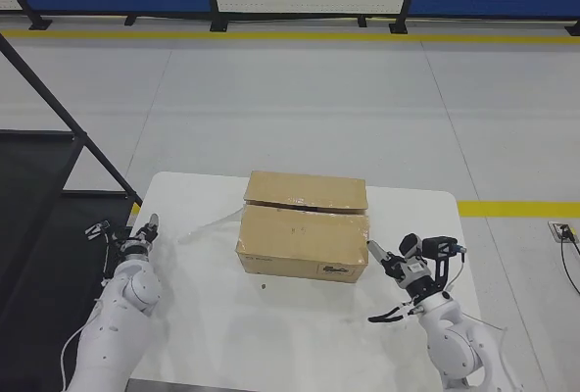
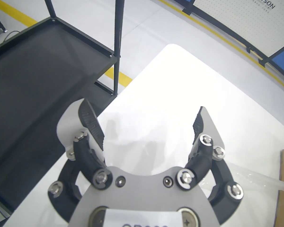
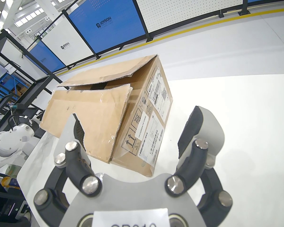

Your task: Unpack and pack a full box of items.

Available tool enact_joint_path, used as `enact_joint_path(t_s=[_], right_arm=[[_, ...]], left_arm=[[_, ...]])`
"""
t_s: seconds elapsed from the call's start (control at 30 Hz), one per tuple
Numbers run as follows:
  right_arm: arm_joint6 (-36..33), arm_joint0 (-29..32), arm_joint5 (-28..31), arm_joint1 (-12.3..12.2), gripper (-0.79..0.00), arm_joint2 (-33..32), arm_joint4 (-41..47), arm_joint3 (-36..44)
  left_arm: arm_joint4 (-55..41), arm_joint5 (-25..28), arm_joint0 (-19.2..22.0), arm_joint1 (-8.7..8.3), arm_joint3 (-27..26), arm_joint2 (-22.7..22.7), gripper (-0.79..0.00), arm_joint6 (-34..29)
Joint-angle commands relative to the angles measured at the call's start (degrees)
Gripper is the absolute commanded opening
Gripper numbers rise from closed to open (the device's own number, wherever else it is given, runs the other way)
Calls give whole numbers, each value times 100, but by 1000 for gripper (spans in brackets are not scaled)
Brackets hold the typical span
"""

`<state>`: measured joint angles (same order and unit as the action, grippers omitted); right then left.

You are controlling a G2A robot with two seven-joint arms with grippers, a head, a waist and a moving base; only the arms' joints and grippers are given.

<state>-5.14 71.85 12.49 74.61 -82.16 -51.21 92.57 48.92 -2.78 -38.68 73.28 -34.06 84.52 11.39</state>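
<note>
- A black rack [image 1: 21, 211] stands on the floor well to the left of the box, beyond the table's left edge.
- The left hand [image 1: 125, 231] hangs over the left edge of the table [image 1: 270, 333], well apart from the box's left end. Its fingers are spread wide with nothing between them, and in the left wrist view the left hand [image 2: 143, 119] has only bare table under its dark ribbed pads [image 2: 91, 124].
- A clear strip [image 1: 215, 220], either tape or film, runs from the box's left end across the table toward the left hand. It also shows in the left wrist view [image 2: 253, 177].
- The box [image 1: 305, 230], of brown cardboard, sits on the middle of the table.
  - In the right wrist view the box [image 3: 123, 100] has its far flap lifted slightly.
  - The near flap slopes down on the robot's side, with a dark gap between the two flaps.
  - Printed labels cover the box's right end.
- A small dark speck [image 1: 262, 286] lies on the table just in front of the box's near left corner.
- The right hand [image 1: 383, 284] is near the box's near right corner without touching it. Its fingers are wide apart and hold nothing, and in its own wrist view the right hand [image 3: 135, 128] faces that corner.
- A yellow line [image 1: 530, 209] crosses the floor right of the box, past the table, with a socket [image 1: 561, 233] and its cord beyond it.
</note>
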Motion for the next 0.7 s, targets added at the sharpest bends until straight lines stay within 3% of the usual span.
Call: enact_joint_path(t_s=[0.0, 0.17, 0.2, 0.3, 0.5, 0.67], right_arm=[[-45, -18, -18, -4, 0, -3, -28, 49], [-900, -280, 245, -33, 0, -67, 531, 50], [-1234, -408, 17, -49, 0, -154, 533, 0], [-1234, -408, 17, -49, 0, -154, 533, 0], [-1266, -409, 91, -47, 0, -96, 558, 10], [-1712, -962, 466, -37, 0, -90, 1532, -591]], left_arm=[[-58, 348, -180, -31, -327, 54, 0, -32], [-147, 1083, -866, -127, -1572, 240, 0, -145], [-186, 1216, -1038, -144, -1875, 285, 0, -193], [-237, 1644, -1632, -211, -2830, 440, 0, -473], [-237, 1644, -1632, -211, -2830, 440, 0, -473], [-311, 1862, -1763, -208, -3052, 357, 0, -681]])
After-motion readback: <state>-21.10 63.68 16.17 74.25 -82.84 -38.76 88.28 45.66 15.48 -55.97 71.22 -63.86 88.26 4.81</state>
